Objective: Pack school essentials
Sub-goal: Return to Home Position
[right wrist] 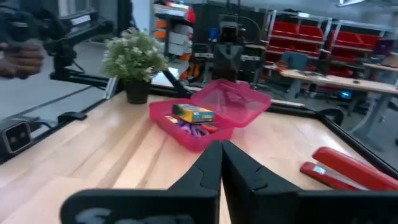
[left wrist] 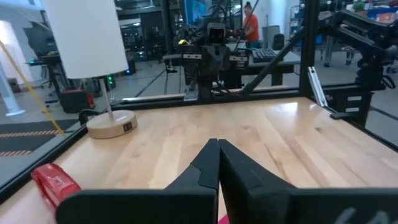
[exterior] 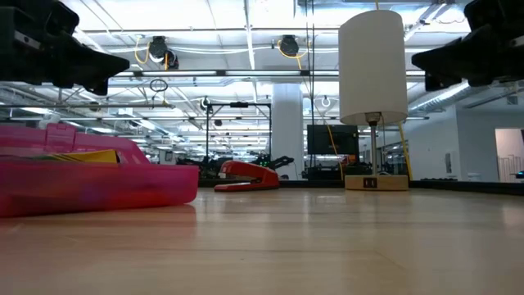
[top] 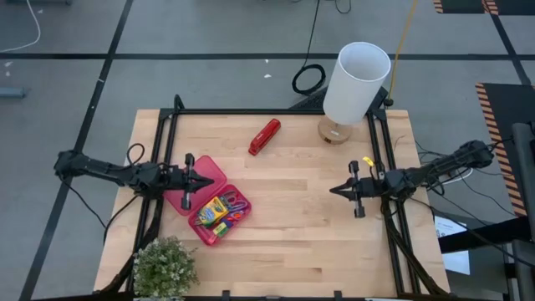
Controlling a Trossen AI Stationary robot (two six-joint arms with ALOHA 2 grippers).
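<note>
My left pincer point(top: 206, 180) hangs above the left side of the tabletop point(top: 318, 234), its two fingers pressed together with nothing between them, its tip over the raised lid of the pink case point(top: 206, 199). My right pincer point(top: 334, 191) hangs over the right side, well apart from the case, and its fingers are likewise together and hold nothing. The case lies open toward the near left of the tabletop, lid tilted back toward my left arm. Inside its tray sit the school essentials: the green-yellow crayon box point(right wrist: 193, 113) lies on top, the purple-handled scissors point(top: 234, 203) rest beside it, and red and purple pieces lie underneath, too small for me to tell apart. The red stapler point(top: 264, 136) lies on the far part of the tabletop, apart from the case. A white-shaded lamp point(top: 354, 81) stands at the far right, and a small potted plant point(top: 164, 267) stands at the near left corner, near the case.
</note>
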